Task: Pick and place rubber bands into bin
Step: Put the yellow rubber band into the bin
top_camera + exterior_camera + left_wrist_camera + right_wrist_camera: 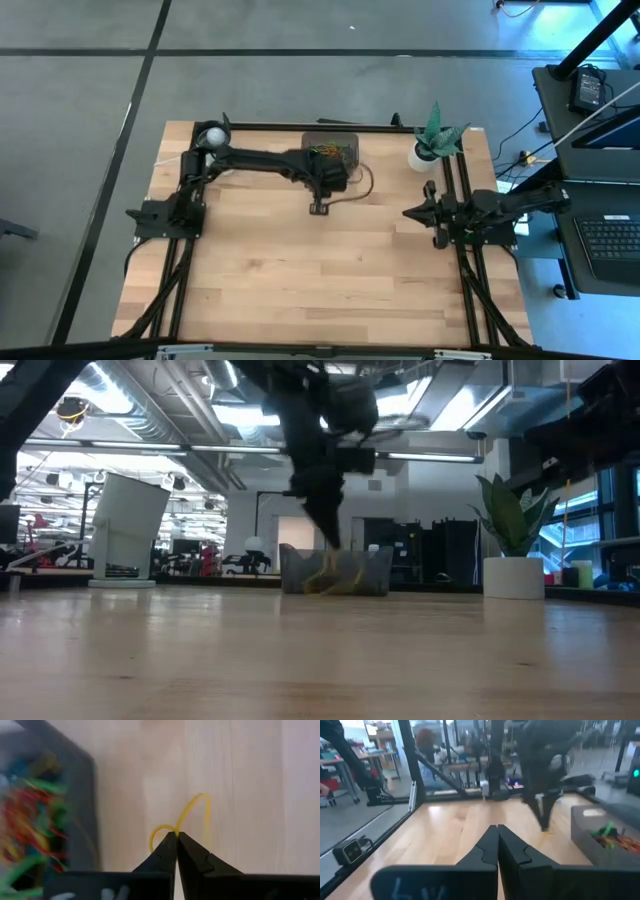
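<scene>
Pinching a yellow band [192, 815] at its middle, the left gripper [176, 839] has its fingers together on it, just beside the bin [331, 148] near the table's [300, 290] far edge. The band looks light and soft, so a thin pinch should hold. The right gripper [497, 832] waits shut at the right edge. The wood is smooth; a workshop lies behind.

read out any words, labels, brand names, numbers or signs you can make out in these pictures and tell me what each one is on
No text can be read in any view.
Pale marks on the right claw's dark wrist housing, right wrist view: blurred, unreadable.
Pale marks on the left claw's wrist housing, left wrist view: cut off and blurred, unreadable.
Bin, white plant pot, wooden table: no lettering visible.
</scene>
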